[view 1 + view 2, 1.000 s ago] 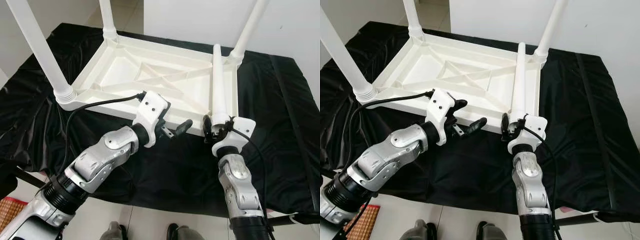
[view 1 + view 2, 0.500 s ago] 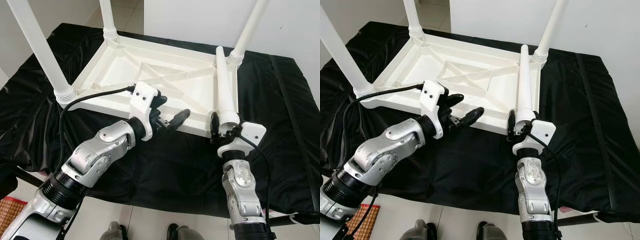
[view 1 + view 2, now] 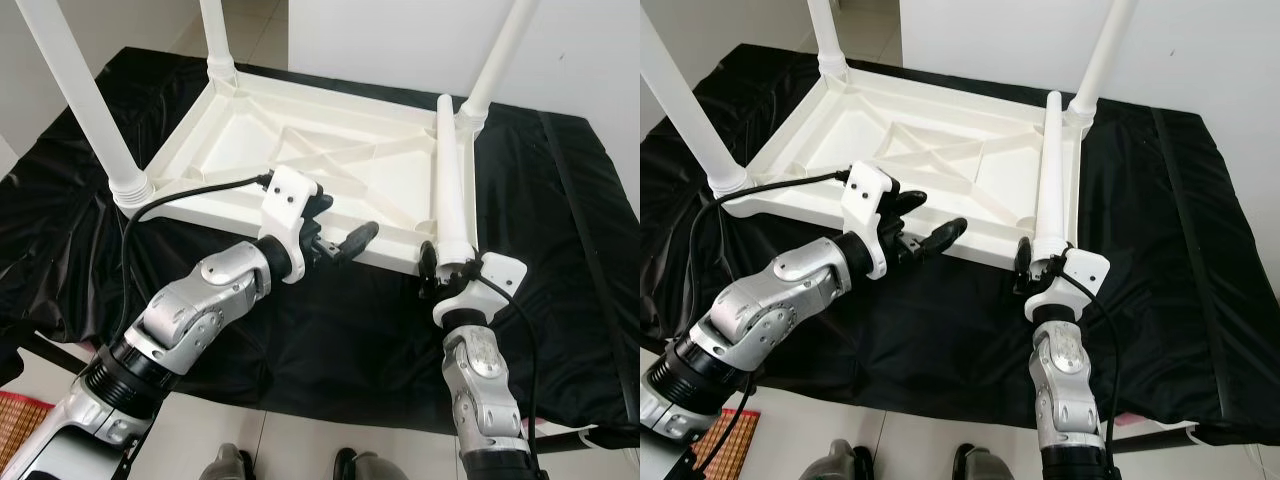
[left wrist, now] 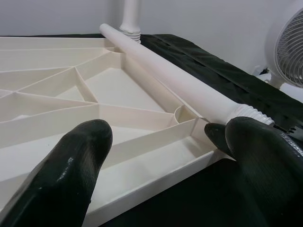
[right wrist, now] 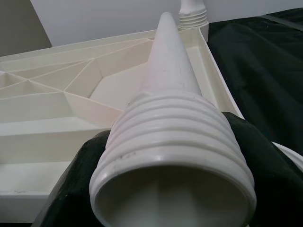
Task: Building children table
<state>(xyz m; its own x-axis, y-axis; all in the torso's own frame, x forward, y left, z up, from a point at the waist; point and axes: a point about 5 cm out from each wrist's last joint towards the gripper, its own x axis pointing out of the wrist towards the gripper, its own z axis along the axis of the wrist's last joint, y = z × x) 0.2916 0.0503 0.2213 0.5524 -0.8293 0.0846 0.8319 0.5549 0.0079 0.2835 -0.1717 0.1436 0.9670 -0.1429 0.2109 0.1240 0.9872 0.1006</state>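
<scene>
- Three legs already stand up from the upturned white tabletop (image 3: 330,160), which lies underside-up on the black cloth (image 3: 560,230); the near right corner socket looks unfilled, so I judge the fourth leg is the step in hand.
- Loose leg (image 3: 448,180) lies along the tabletop's right edge, its threaded end off the near rim, clamped between the fingers of the right gripper (image 3: 447,268), probably so it can be tipped upright over that socket.
- Left gripper (image 3: 335,243) hovers at the near rim with fingers spread wide and nothing held, perhaps ready to steady the tabletop.
- Right wrist view shows the leg's ribbed hollow end (image 5: 173,165) against the black pads (image 5: 265,170); left wrist view shows the corner socket (image 4: 185,115) beside that thread.
</scene>
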